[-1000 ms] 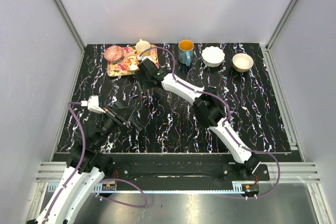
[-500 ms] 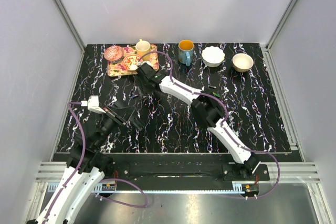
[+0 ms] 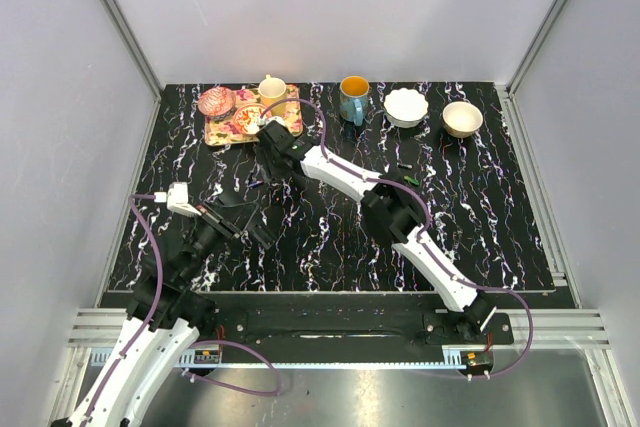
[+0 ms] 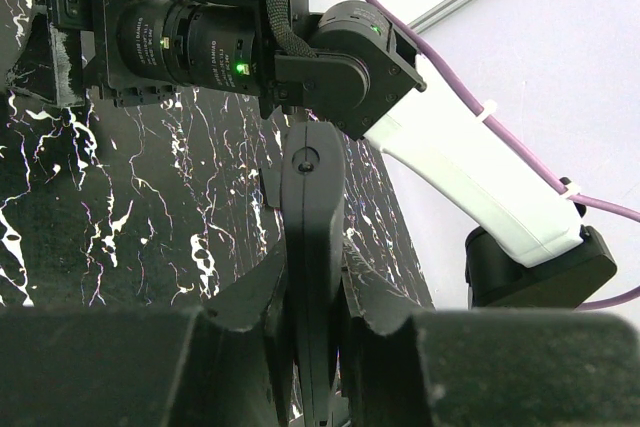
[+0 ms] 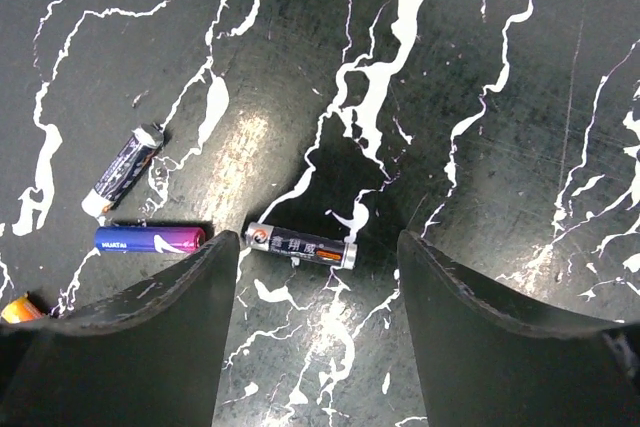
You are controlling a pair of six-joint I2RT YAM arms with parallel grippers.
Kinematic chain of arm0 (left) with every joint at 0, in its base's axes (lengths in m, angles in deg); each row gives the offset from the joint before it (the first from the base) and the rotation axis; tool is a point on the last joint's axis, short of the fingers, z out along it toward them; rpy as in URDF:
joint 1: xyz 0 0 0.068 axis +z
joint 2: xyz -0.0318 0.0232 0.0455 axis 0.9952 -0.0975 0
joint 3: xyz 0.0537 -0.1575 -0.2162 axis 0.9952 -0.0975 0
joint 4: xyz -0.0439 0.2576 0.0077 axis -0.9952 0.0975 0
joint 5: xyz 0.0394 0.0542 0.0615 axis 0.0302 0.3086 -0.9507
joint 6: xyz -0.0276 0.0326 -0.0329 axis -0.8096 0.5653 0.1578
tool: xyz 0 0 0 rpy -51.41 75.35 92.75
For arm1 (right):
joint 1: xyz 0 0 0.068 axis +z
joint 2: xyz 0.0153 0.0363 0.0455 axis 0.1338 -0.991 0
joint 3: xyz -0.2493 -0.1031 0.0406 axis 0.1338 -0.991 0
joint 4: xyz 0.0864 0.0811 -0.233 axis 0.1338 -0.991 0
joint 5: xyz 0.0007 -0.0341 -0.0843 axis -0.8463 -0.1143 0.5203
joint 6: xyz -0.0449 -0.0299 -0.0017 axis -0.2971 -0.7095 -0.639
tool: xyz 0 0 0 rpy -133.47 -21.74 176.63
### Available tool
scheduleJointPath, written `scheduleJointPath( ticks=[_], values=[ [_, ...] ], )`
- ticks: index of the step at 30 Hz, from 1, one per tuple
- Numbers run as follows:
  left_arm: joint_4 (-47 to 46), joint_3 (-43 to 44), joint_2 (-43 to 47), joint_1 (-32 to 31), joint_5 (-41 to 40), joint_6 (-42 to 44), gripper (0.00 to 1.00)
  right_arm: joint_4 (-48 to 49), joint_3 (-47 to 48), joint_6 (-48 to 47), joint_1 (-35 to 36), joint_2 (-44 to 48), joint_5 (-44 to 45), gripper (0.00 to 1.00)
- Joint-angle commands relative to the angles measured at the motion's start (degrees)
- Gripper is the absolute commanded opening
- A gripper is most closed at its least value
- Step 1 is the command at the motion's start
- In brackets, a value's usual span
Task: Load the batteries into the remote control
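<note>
The remote control (image 4: 312, 247) is a slim black bar seen edge-on in the left wrist view, and my left gripper (image 4: 312, 299) is shut on it; in the top view this gripper (image 3: 236, 219) is held at the table's left. My right gripper (image 5: 318, 239) is open, pointing down at the table. A black battery (image 5: 300, 245) lies between its fingers. A purple battery (image 5: 150, 239) and a dark blue one (image 5: 124, 171) lie to its left, and an orange end (image 5: 15, 307) shows at the edge. In the top view the right gripper (image 3: 270, 147) hovers just below the tray.
A floral tray (image 3: 225, 132) at the back left carries a pink bowl (image 3: 216, 101) and a cream cup (image 3: 272, 87). Along the back stand a blue mug (image 3: 353, 97), a white bowl (image 3: 406, 105) and a beige bowl (image 3: 462, 117). Two small batteries lie right of centre.
My right arm has stretched a little further left, bringing its open gripper over the batteries. The left arm and the remote control have not moved.
</note>
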Motion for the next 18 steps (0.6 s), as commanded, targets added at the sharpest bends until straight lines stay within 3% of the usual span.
scheduleJointPath(
  ticks=[1,6,13,18],
  values=[
    [-2.28,0.65,0.67,0.35,0.25,-0.17,0.00,-0.95,2.13,-0.05,0.64,-1.41,1.05,0.68],
    [-2.37,0.57,0.93,0.35,0.34,-0.26,0.00,-1.04,0.72,0.13,0.56,-0.88,1.40,0.57],
    [-2.19,0.30,1.55,0.26,0.43,-0.61,0.00,-1.30,-1.29,0.04,0.56,0.26,2.46,0.51],
    [-1.93,0.22,1.99,0.26,0.25,-0.61,0.00,-0.60,-9.45,-0.49,0.56,3.86,4.47,0.47]
  ],
)
